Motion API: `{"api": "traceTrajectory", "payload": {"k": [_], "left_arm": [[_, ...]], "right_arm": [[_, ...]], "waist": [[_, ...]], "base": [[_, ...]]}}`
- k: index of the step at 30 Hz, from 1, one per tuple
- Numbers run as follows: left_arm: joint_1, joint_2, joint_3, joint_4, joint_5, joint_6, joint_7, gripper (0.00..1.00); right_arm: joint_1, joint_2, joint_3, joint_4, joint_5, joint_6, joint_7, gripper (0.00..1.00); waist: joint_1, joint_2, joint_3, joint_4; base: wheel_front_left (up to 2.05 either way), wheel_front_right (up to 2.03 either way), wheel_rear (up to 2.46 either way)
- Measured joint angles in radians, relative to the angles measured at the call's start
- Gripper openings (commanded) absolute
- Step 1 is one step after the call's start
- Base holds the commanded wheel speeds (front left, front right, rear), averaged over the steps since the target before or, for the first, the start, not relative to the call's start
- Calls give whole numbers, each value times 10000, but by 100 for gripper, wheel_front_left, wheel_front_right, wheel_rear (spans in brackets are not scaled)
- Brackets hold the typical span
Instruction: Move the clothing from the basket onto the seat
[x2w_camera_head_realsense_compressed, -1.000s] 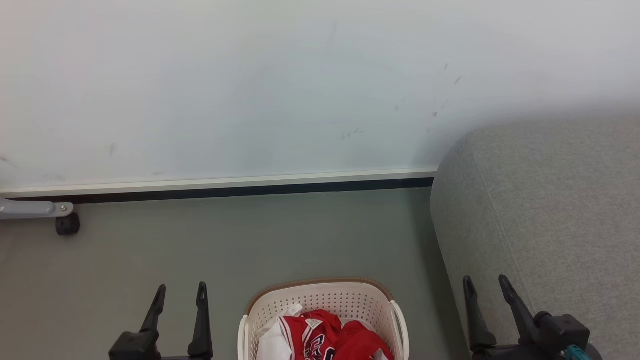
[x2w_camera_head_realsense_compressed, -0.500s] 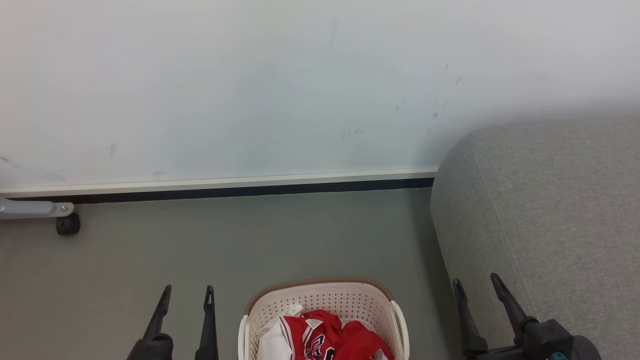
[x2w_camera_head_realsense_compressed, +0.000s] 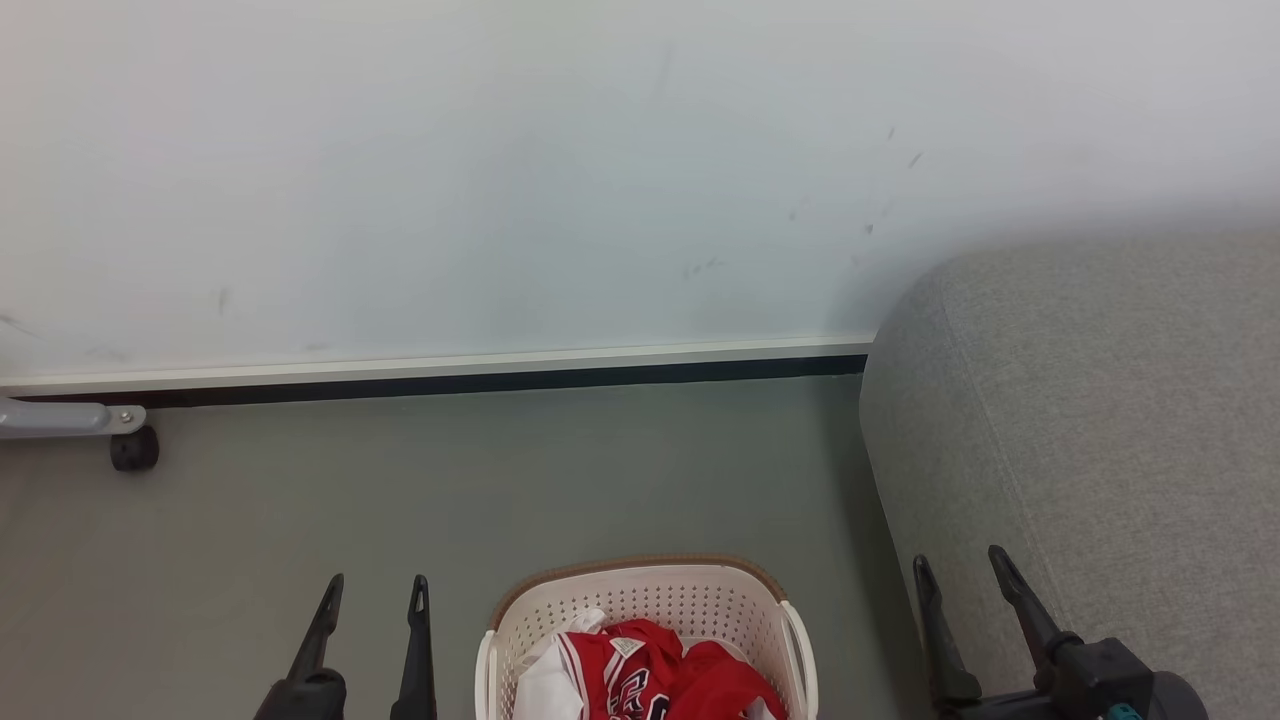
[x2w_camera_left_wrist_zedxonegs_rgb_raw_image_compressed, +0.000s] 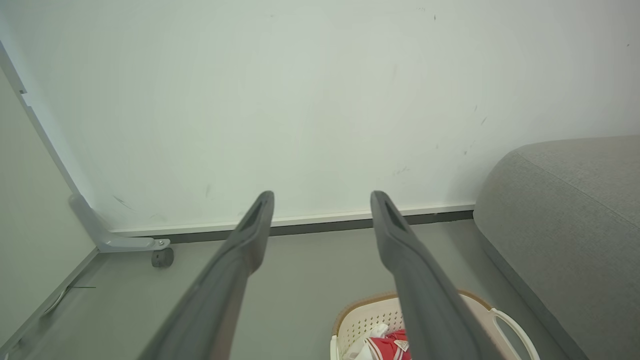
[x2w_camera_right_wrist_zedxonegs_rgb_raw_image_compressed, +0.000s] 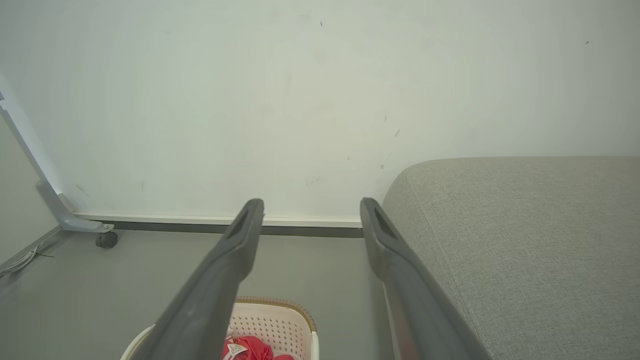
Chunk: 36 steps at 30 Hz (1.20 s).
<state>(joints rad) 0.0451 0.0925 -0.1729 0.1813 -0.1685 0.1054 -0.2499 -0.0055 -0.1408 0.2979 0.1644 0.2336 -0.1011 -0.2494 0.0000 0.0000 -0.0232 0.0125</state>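
Observation:
The cream perforated basket (x2w_camera_head_realsense_compressed: 700, 600) with a brown rim stands on the floor at the bottom centre of the head view. Red clothing (x2w_camera_head_realsense_compressed: 660, 680) with white parts lies bunched inside it; the basket (x2w_camera_left_wrist_zedxonegs_rgb_raw_image_compressed: 365, 320) and clothing (x2w_camera_left_wrist_zedxonegs_rgb_raw_image_compressed: 387, 345) also show in the left wrist view, the basket (x2w_camera_right_wrist_zedxonegs_rgb_raw_image_compressed: 280, 322) and clothing (x2w_camera_right_wrist_zedxonegs_rgb_raw_image_compressed: 247, 347) in the right wrist view. The grey seat (x2w_camera_head_realsense_compressed: 1100, 420) fills the right side. My left gripper (x2w_camera_head_realsense_compressed: 375, 590) hangs open left of the basket. My right gripper (x2w_camera_head_realsense_compressed: 958, 565) is open at the seat's left edge, empty.
A pale wall with a white and black skirting (x2w_camera_head_realsense_compressed: 440, 370) runs behind the grey floor (x2w_camera_head_realsense_compressed: 500, 480). A grey metal leg with a black caster (x2w_camera_head_realsense_compressed: 132, 450) sits at the far left by the wall.
My left gripper has barely moved in the head view. The right gripper has barely moved. Basket and clothing have not moved.

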Motion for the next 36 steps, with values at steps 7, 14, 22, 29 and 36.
{"api": "traceTrajectory", "payload": {"k": [7, 14, 22, 29, 36], "left_arm": [[2, -17, 33, 17, 2, -6, 0, 100], [30, -23, 77, -23, 19, -10, 0, 100], [32, -27, -40, -261, 140, -176, -2, 100], [-443, -59, -385, -167, 431, -362, -31, 100], [-1132, -100, -828, 470, 616, -633, -31, 100]], "right_arm": [[35, 4, -33, -2, -10, 0, 0, 100], [177, 15, -63, -54, -13, 0, 0, 100], [170, -8, -236, -456, -73, 2, 0, 100], [-160, -159, -533, -773, -136, 2, 0, 100], [-956, -351, -725, -1080, -272, 40, -2, 100]], "waist": [[0, 0, 28, 2], [0, 0, 125, -10], [0, 0, 710, -90], [0, 0, 1552, -189], [1, 1, 2513, -363]], "base": [[0, 0, 0], [0, 0, 0], [0, 0, 0], [0, 0, 0], [0, 0, 0]]}}
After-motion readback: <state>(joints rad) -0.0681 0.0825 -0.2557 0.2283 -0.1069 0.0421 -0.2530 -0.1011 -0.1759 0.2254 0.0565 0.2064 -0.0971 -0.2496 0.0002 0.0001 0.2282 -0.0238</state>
